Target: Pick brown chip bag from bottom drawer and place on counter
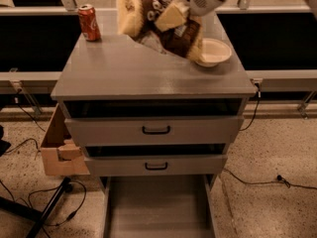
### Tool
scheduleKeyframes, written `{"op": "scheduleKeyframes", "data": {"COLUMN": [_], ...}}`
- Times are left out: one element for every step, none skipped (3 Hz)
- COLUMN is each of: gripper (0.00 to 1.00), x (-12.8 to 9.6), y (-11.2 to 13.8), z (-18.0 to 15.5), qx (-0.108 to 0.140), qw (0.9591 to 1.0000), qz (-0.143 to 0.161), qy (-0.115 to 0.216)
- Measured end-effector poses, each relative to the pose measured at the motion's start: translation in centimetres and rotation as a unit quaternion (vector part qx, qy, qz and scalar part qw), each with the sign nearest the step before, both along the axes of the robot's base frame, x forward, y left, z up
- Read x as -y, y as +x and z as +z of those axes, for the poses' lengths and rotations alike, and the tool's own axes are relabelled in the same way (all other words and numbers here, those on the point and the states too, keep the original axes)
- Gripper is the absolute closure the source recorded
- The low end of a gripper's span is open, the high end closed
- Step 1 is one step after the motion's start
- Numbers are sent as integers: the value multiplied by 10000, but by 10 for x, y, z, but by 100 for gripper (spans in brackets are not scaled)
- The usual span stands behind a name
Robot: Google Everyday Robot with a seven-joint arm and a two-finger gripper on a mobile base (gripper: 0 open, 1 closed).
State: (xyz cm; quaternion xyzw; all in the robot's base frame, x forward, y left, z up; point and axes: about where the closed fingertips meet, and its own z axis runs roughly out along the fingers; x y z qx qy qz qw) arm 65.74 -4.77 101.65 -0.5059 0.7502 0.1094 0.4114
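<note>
The brown chip bag (148, 14) hangs at the top middle of the camera view, over the back of the counter (143, 71); its dark brown front and tan-yellow edges show. My gripper (171, 18) is shut on the brown chip bag, its tan fingers (167, 19) pressed on the bag's front, and the white arm reaches in from the upper right. The bag's lower corner is close above the counter; whether it touches I cannot tell. The bottom drawer (158, 209) is pulled open at the bottom, its grey floor bare.
A red soda can (89, 23) stands at the counter's back left. A white bowl (214, 51) sits at the back right, partly behind the bag. Two upper drawers with black handles (156, 130) are slightly open. A cardboard box (59, 150) is at the cabinet's left.
</note>
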Motion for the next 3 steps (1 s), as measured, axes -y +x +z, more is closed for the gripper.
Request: {"op": "scheduleKeyframes", "data": {"gripper": [100, 100, 100], "x": [-25, -44, -57], "y": [39, 70, 94], "z": [-9, -26, -42], "qx": [-54, -184, -400], "qw": [9998, 9992, 9970], "qz": [-177, -361, -652], "qy": [12, -13, 96]}}
